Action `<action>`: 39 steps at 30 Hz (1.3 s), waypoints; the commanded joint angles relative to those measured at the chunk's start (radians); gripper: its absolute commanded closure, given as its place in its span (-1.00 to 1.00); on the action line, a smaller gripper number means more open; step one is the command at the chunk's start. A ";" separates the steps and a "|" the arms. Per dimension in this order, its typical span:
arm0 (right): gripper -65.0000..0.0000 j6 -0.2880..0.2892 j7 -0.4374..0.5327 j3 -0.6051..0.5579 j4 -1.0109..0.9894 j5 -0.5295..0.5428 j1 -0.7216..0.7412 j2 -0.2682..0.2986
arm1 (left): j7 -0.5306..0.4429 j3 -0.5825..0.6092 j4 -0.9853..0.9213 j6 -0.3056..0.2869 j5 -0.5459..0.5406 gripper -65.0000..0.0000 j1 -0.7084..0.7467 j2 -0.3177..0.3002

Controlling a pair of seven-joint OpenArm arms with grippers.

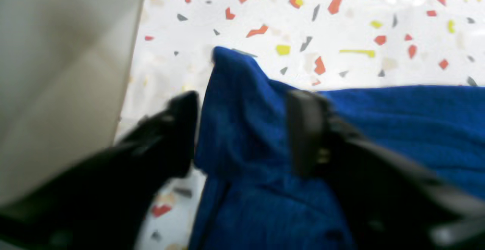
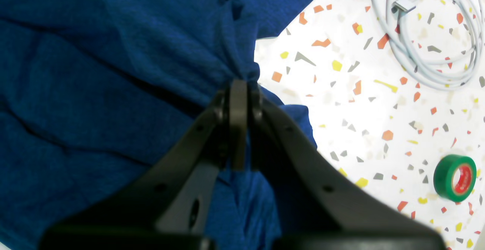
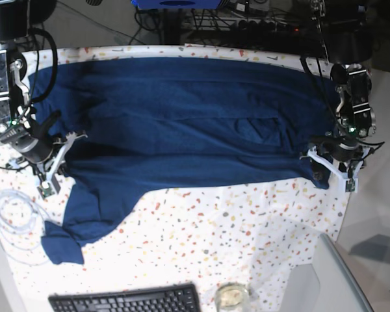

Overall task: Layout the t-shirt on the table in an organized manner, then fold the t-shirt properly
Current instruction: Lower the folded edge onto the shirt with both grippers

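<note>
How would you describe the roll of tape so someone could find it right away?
Start at the speckled table, on the bare part beside the t-shirt bunched in the right gripper. Below the coiled white cable lies the tape. It is the only green ring there, with a red core.

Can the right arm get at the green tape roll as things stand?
Probably not yet. The right gripper is shut on a bunched edge of the t-shirt. The green tape roll lies on bare table beside it with nothing between, but the arm would have to let go first.
</note>
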 commanded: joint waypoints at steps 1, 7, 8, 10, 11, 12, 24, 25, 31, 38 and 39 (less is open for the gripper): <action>1.00 -0.002 0.019 0.007 0.020 0.005 0.014 0.013 | -0.016 -0.025 0.032 0.006 -0.004 -0.33 -0.008 -0.017; 1.00 -0.002 0.019 0.007 0.020 0.005 0.016 0.013 | 0.043 -0.081 0.006 0.006 -0.003 -0.62 -0.077 -0.017; 1.00 -0.002 0.019 0.007 0.020 0.005 0.017 0.013 | 0.043 -0.080 -0.017 0.006 -0.003 -0.63 -0.100 -0.019; 1.00 -0.002 0.019 0.007 0.020 0.005 0.017 0.013 | 0.043 -0.074 -0.094 0.006 -0.003 -0.65 -0.161 -0.036; 1.00 -0.002 0.019 0.007 0.020 0.005 0.019 0.012 | 0.042 -0.071 -0.142 0.006 -0.003 -0.65 -0.190 -0.043; 1.00 -0.002 0.019 0.007 0.020 0.005 0.019 0.012 | 0.042 -0.069 -0.200 0.006 -0.003 -0.65 -0.229 -0.048; 1.00 -0.002 0.019 0.007 0.020 0.005 0.022 0.013 | -0.233 0.074 -0.725 0.004 -0.003 -0.65 -0.447 -0.083; 1.00 -0.002 0.019 0.007 0.020 0.005 0.022 0.013 | -0.256 0.083 -0.742 0.004 -0.003 -0.64 -0.448 -0.082; 1.00 -0.002 0.019 0.011 0.020 0.004 0.034 0.013 | -0.294 0.092 -0.788 0.006 -0.003 -0.62 -0.453 -0.082; 1.00 -0.002 0.020 0.008 0.020 0.004 0.036 0.015 | -0.296 0.094 -0.791 0.006 -0.003 -0.61 -0.462 -0.079; 1.00 -0.002 0.020 0.008 0.020 0.004 0.036 0.015 | -0.296 0.094 -0.791 0.006 -0.003 -0.60 -0.462 -0.079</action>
